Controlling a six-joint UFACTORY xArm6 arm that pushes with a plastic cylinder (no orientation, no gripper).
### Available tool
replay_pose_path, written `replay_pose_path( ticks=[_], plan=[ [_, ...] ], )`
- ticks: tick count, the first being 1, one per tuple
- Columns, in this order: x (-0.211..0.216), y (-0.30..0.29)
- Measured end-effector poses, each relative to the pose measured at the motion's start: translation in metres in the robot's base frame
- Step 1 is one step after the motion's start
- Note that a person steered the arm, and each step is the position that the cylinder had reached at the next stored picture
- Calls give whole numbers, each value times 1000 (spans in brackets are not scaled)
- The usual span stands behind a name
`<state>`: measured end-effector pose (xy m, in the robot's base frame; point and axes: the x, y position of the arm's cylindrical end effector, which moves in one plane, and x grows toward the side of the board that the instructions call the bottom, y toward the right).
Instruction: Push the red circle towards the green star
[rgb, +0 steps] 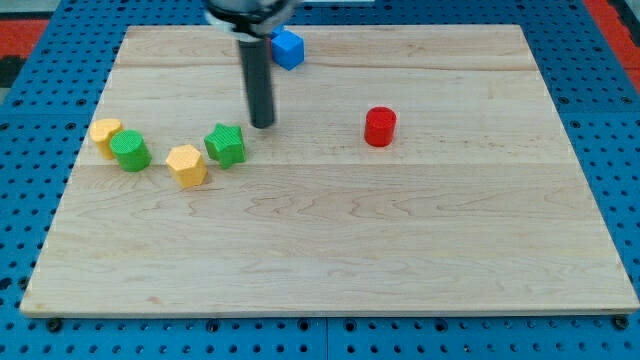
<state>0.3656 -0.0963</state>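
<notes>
A pale wooden board (330, 250) with long grain lines and visible plank seams lies on a blue perforated surface (30, 150), filling most of the view.

My tip (262, 124) is the lower end of a smooth, straight, dark rod that comes down from the board's top edge, left of centre. It has no fingers, so there is nothing to be apart or together. It rests on bare wood just above and to the right of the green star (226, 145), near it but not touching.

The red circle (380, 127) is a short, glossy cylinder standing upright right of centre in the board's upper half. It stands alone, well apart from my tip and from the star, which lies to its left at nearly the same height.

The star is a chunky block with ridged sides. Just below and left of it sits a yellow block (187, 165) with flat angular facets, close to the star. Farther toward the left edge stands a round green cylinder (130, 151), and touching it on its upper left is a second yellow piece (105, 133) with rounded lobes; its exact shape is unclear.

A blue cube (287, 49) sits near the top edge, just right of the rod.
</notes>
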Motion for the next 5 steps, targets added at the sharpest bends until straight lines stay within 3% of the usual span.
replay_pose_path(
  ticks=[2, 3, 5],
  plan=[
    [-28, 174],
    [11, 197],
    [32, 77]
  ],
)
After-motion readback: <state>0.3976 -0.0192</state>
